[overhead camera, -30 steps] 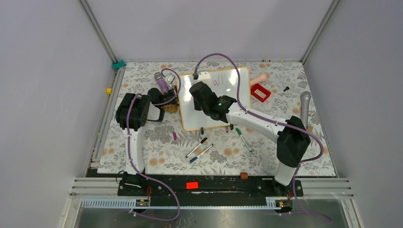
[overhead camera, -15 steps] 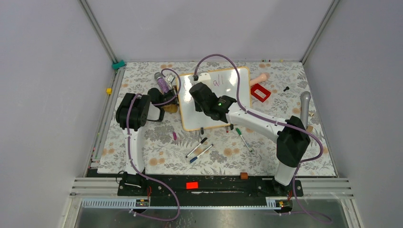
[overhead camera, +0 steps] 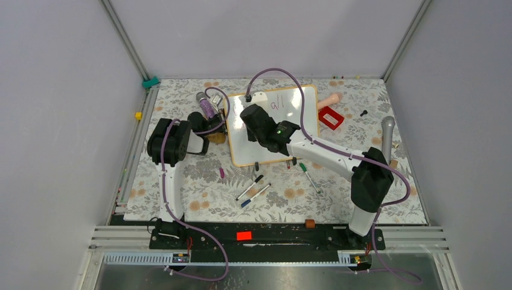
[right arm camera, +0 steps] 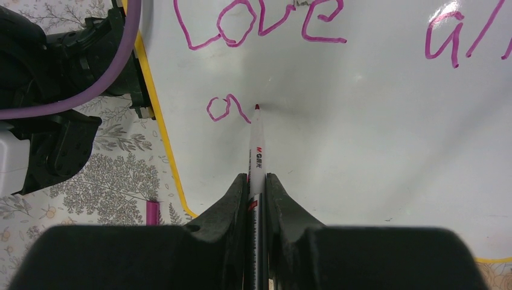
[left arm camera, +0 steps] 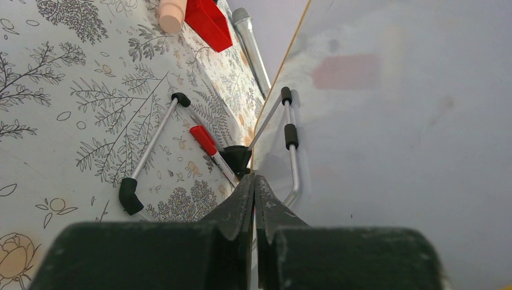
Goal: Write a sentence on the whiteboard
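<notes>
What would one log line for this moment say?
right pincer: shut on marker | tip: on whiteboard, right of "a" | sentence: "Love all a" | left pincer: shut at whiteboard edge

The floral-patterned desk (overhead camera: 338, 202) carries the orange-framed glossy whiteboard (overhead camera: 244, 154) near its far edge, a red rectangular box (overhead camera: 330, 118) and a beige cylinder (overhead camera: 329, 101) toward the far right corner, a grey metal cylinder (overhead camera: 387, 139) by the right edge, and loose marker pens (overhead camera: 250, 187) mid-desk.
</notes>
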Controlling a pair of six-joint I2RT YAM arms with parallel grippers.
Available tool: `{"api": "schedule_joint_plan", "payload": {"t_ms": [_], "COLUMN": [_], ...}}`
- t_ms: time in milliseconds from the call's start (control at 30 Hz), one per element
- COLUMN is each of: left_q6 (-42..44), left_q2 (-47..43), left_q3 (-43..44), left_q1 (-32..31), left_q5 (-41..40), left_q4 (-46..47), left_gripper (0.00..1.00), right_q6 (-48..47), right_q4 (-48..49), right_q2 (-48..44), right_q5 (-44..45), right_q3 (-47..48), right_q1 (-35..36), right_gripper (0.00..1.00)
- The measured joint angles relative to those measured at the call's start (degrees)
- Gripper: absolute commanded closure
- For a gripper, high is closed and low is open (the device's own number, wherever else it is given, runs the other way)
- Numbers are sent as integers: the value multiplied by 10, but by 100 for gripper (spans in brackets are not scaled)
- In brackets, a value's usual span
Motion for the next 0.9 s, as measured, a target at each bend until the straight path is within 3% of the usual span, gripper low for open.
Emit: {"api": "schedule_joint_plan", "payload": {"t_ms": [900], "left_q6": [0], "left_q2": [0], "left_q3": [0], "left_q1": [0], "left_q5": [0], "left_q4": [0], "left_gripper": [100], "right_q6": [-4], "right_q4": [-11], "right_q2": [17], "right_q5": [4], "right_q3": [31], "right_q1": [0], "right_gripper": [100]}}
